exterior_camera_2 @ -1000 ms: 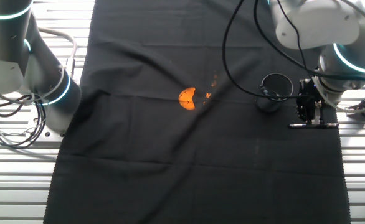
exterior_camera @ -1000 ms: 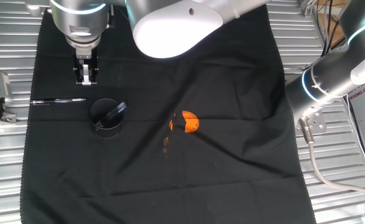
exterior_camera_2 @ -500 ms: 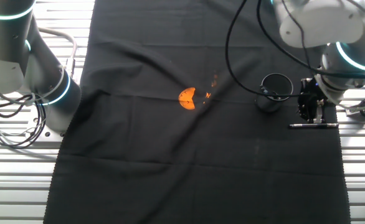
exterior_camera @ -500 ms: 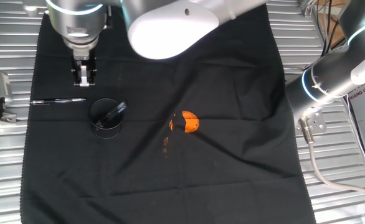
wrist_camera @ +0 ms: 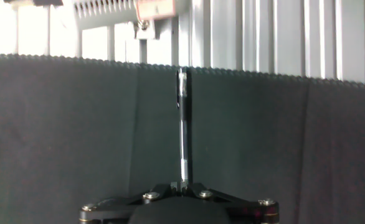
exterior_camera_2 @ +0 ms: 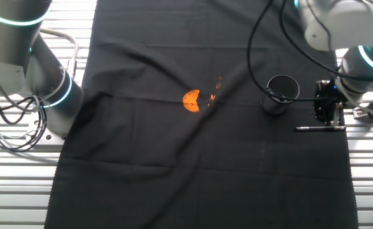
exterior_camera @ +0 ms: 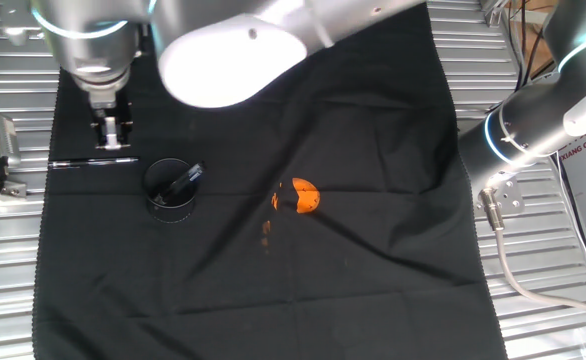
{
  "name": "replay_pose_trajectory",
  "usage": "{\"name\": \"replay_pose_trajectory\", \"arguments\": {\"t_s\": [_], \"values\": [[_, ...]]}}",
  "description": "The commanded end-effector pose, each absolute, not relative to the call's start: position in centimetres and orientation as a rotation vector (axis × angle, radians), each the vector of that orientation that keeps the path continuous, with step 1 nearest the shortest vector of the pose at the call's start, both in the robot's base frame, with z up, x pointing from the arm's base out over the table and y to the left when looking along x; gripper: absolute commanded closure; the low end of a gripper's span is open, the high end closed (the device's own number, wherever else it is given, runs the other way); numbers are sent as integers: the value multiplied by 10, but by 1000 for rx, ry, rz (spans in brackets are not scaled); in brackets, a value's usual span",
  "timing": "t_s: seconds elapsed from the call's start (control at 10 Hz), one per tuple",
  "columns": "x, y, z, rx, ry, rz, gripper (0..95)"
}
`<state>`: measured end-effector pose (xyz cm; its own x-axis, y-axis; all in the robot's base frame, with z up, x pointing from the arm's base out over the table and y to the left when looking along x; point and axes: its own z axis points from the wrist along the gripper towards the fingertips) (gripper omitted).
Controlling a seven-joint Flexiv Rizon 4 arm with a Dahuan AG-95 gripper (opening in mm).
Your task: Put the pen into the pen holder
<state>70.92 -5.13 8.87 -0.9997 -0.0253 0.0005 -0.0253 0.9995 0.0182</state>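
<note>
The pen (exterior_camera: 93, 162) is a slender dark stick with silvery glints. It lies flat on the black cloth at the left, just left of the pen holder (exterior_camera: 170, 190). The pen holder is a short black cup with a thick dark marker (exterior_camera: 185, 179) leaning inside. My gripper (exterior_camera: 111, 137) hangs just above and behind the pen, its fingers close together and holding nothing. In the other fixed view the gripper (exterior_camera_2: 330, 113) is over the pen (exterior_camera_2: 320, 128), right of the pen holder (exterior_camera_2: 281, 94). In the hand view the pen (wrist_camera: 182, 124) runs straight away from the gripper (wrist_camera: 184, 185).
A small orange object (exterior_camera: 305, 197) lies mid-cloth, with orange specks (exterior_camera: 267, 233) beside it. The cloth edge (wrist_camera: 108, 60) lies just past the pen's far end, with slatted metal table (exterior_camera: 3, 230) beyond. A second robot arm (exterior_camera: 533, 130) stands at the right.
My gripper has moved sideways along the pen toward the cloth's edge, away from the pen holder. The pen, the cup and the orange object have not moved.
</note>
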Motion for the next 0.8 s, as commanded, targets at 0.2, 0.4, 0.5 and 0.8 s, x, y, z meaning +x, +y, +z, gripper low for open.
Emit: {"name": "replay_pose_trajectory", "arguments": {"t_s": [0.2,0.4,0.5,0.8], "values": [[724,-58,80,68,-3174,-52,950],[736,-59,80,67,-3170,-60,950],[743,-58,79,64,-3169,-59,950],[757,-61,75,76,-3168,-75,950]]}}
